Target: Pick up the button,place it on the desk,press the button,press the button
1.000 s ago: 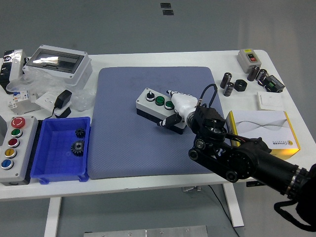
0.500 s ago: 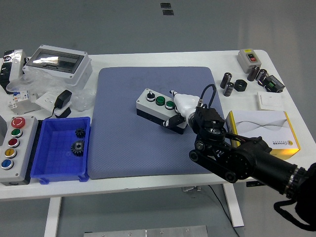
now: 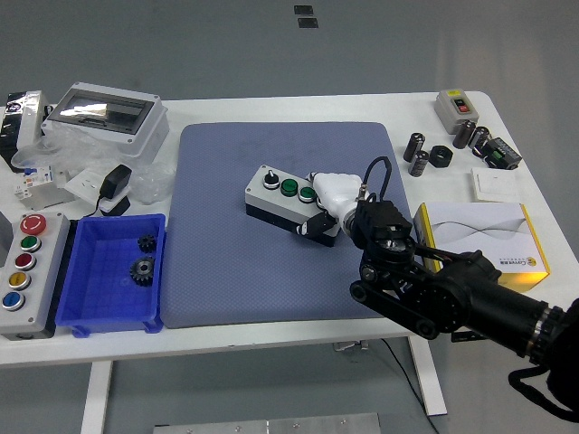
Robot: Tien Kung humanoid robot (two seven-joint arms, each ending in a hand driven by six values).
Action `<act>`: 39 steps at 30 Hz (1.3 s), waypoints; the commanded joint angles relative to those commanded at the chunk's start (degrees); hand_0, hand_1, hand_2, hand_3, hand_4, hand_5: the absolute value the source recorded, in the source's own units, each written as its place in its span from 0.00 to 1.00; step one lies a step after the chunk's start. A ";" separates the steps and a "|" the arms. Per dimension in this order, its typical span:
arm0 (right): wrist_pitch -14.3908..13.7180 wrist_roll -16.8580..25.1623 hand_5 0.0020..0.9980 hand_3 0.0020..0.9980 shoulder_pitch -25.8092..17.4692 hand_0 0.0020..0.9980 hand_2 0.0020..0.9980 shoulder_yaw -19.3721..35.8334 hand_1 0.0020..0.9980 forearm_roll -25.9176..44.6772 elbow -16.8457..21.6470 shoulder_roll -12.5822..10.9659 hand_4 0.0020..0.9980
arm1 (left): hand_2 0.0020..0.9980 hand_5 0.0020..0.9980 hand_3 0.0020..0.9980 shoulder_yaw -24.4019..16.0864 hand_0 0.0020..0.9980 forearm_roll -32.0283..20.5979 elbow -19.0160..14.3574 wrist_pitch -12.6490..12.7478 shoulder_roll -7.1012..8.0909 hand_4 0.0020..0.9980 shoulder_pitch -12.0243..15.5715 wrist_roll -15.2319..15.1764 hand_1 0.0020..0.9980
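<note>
Grey three-button control box [image 3: 282,201] on blue-grey mat [image 3: 226,262], mid-table; white-and-black right hand [image 3: 327,203] at box's right end, fingers curled around it, gripping; blue plastic bin [image 3: 86,298] left of mat holds two dark gears [image 3: 143,257]; white table [image 3: 271,339].

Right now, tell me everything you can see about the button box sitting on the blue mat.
The button box is a small grey housing with a pale top, apparently plastic. Its lid carries a black-capped switch and two green buttons in a row. It lies flat and skewed near the middle of the blue mat. The right hand rests against its right end.
</note>
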 joint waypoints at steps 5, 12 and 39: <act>-1.27 6.75 0.00 0.43 -0.38 0.09 0.43 0.13 0.33 3.43 4.75 -4.10 0.23 | 0.55 0.19 0.61 0.06 0.67 -0.03 0.11 -0.04 -0.11 0.61 0.02 -0.25 0.63; -2.42 18.30 0.00 0.36 0.38 0.09 0.41 -2.45 0.33 7.61 14.97 -13.60 0.13 | 0.56 0.20 0.62 -0.03 0.67 -0.02 0.10 0.10 -0.26 0.62 0.11 -0.25 0.63; -2.73 26.65 0.00 0.68 -3.77 0.74 0.70 -7.35 0.69 4.39 18.54 -21.70 0.00 | 0.56 0.27 0.63 -0.82 0.67 1.45 -0.05 0.07 -0.77 0.65 -0.53 0.06 0.63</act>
